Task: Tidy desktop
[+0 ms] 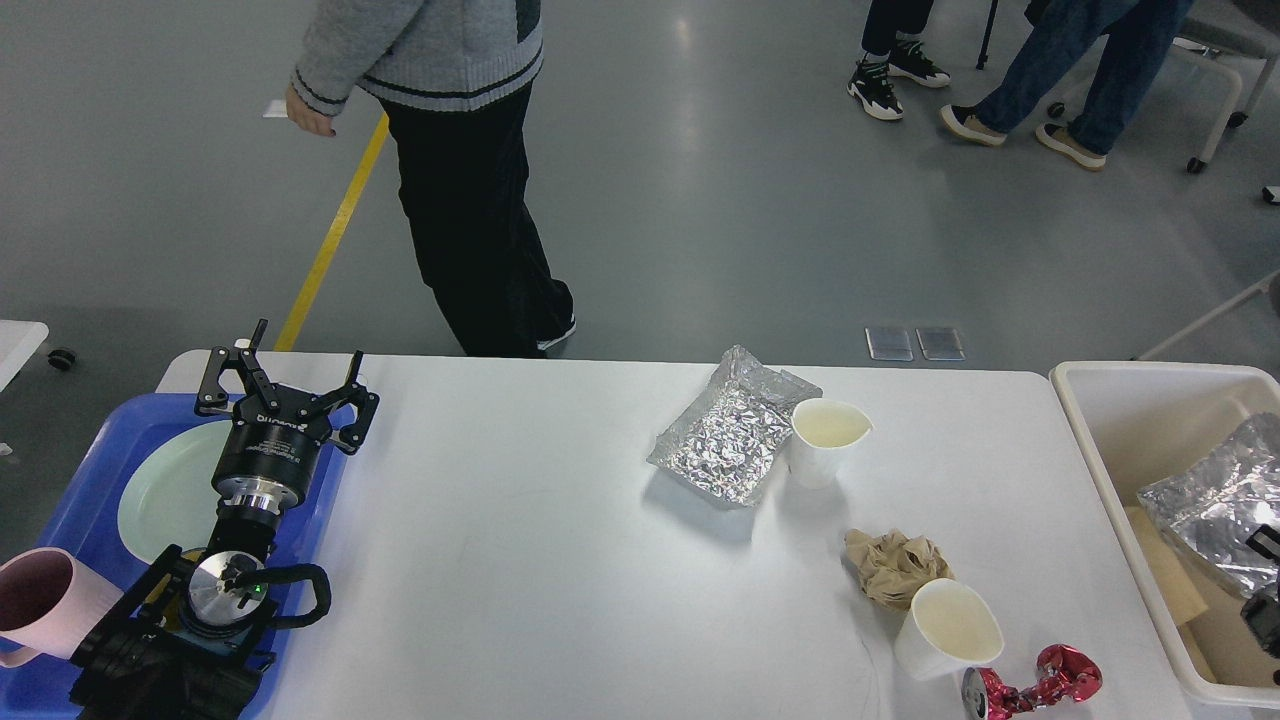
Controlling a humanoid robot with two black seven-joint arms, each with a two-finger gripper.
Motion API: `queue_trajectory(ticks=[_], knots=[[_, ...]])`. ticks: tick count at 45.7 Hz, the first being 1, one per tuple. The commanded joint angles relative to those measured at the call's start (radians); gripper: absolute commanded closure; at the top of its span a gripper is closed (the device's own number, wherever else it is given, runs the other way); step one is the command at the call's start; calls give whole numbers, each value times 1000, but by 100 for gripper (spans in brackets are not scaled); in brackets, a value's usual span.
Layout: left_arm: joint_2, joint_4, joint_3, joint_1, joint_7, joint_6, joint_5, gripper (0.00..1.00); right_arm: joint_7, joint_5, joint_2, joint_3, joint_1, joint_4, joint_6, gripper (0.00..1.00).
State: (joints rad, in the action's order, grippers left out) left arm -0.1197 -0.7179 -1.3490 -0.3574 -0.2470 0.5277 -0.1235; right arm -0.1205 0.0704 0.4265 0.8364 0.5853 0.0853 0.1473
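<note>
The white desktop (560, 560) carries a silver foil bag (730, 440), a paper cup (825, 440) beside it, a crumpled brown paper ball (890, 562), a second paper cup (945, 630) and a crushed red can (1035, 680). My left gripper (285, 385) is open and empty over the far right corner of the blue tray (80, 470). Only dark parts of my right gripper (1262, 600) show at the right edge, low inside the cream bin (1100, 470), against a crumpled clear plastic bag it still holds. Its fingers cannot be told apart.
The blue tray holds a pale green plate (165, 490) and a pink mug (40, 600). Brown cardboard (1165, 575) lies in the bin. A person (470, 200) walks past the table's far edge. Other people sit at the back right.
</note>
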Motion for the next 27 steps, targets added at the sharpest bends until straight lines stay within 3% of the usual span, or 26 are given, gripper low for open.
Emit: queue_trajectory(ticks=[1, 27], knots=[[0, 0, -1, 0, 0, 0, 1, 4, -1, 0, -12, -5, -10, -3, 8, 100], [0, 0, 1, 0, 0, 0, 1, 4, -24, 0, -14, 1, -68, -3, 6, 100]])
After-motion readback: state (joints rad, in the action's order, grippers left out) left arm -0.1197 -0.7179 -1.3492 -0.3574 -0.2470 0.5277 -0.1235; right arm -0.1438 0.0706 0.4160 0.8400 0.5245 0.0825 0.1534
